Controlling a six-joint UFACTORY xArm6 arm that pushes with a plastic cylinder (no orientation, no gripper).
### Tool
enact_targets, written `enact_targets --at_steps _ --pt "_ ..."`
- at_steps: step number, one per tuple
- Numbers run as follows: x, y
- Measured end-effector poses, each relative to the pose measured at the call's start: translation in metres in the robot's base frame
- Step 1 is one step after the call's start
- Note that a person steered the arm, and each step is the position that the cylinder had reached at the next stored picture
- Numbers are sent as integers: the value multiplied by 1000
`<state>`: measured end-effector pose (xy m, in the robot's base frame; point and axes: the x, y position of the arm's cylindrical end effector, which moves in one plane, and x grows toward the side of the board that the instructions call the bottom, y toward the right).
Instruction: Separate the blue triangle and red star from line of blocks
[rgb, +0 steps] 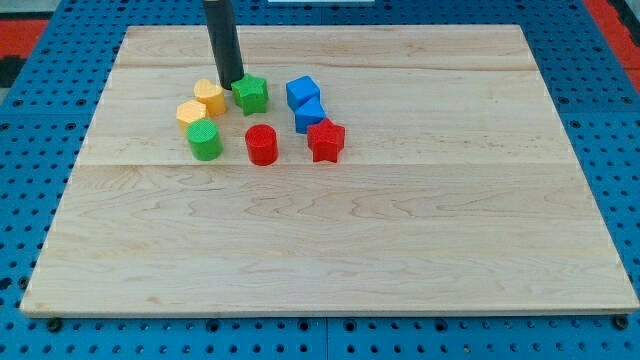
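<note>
My tip (233, 82) sat upper left, touching green star (251, 94); no fingers fitted. Approach step: next called for reaching blue triangle (310, 114) and red star (325, 140).

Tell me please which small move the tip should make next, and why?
Probably my tip should leave the green star and travel round to the view's left of the lower blue block and red star. It now sits between the yellow block and green star, away from both targets.
</note>
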<state>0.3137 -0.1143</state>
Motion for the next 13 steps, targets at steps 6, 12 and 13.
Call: enact_targets --at_steps 6,12,13 --pt "-4 148" --pt "6 105" --pt "9 105"
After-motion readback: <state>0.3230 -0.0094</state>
